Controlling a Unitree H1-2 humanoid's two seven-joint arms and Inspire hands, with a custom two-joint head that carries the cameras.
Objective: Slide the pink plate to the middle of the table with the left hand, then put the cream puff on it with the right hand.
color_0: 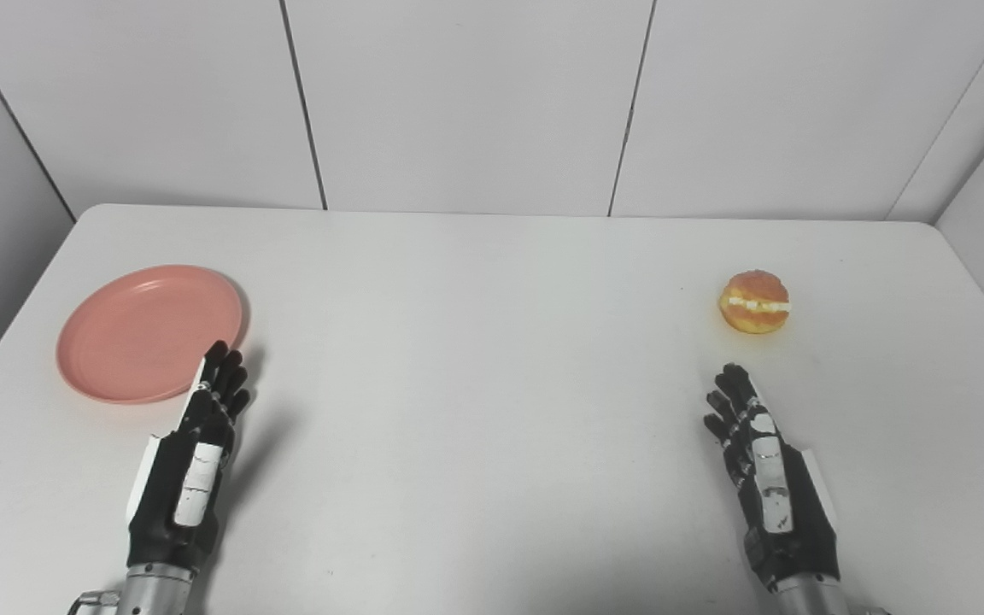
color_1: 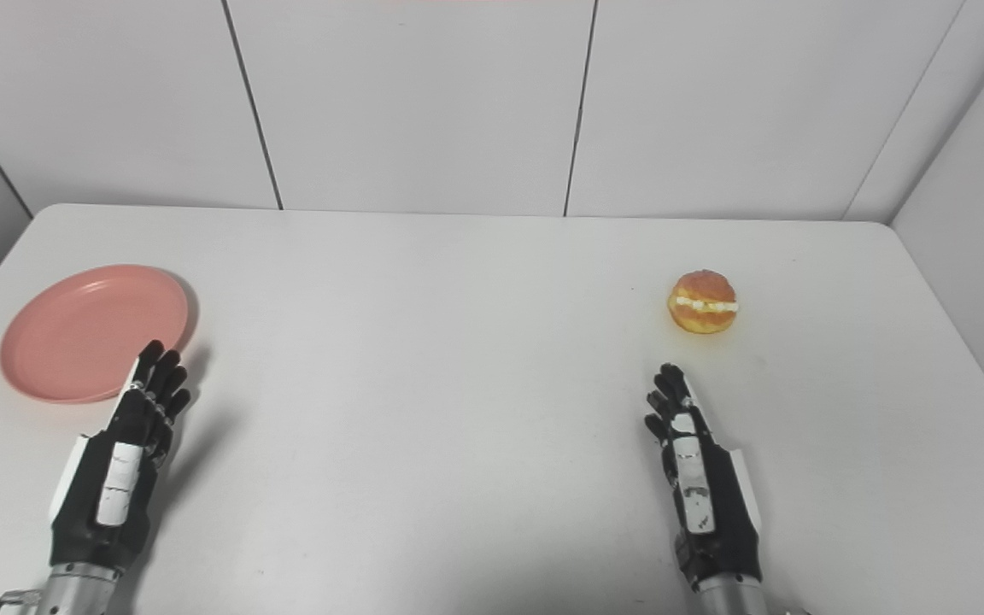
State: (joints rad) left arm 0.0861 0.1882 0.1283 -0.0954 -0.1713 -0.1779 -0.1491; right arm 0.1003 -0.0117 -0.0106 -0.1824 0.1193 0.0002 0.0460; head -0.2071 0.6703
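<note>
A pink plate lies flat on the left side of the white table. My left hand is held edge-up at the plate's near right rim, fingers stretched out, open and holding nothing. The cream puff, golden with a white cream band, sits on the right side of the table. My right hand hovers just in front of it, a short gap away, open with fingers extended.
White wall panels stand behind the table's far edge. The table's left edge runs close to the plate; the right edge is well away from the cream puff.
</note>
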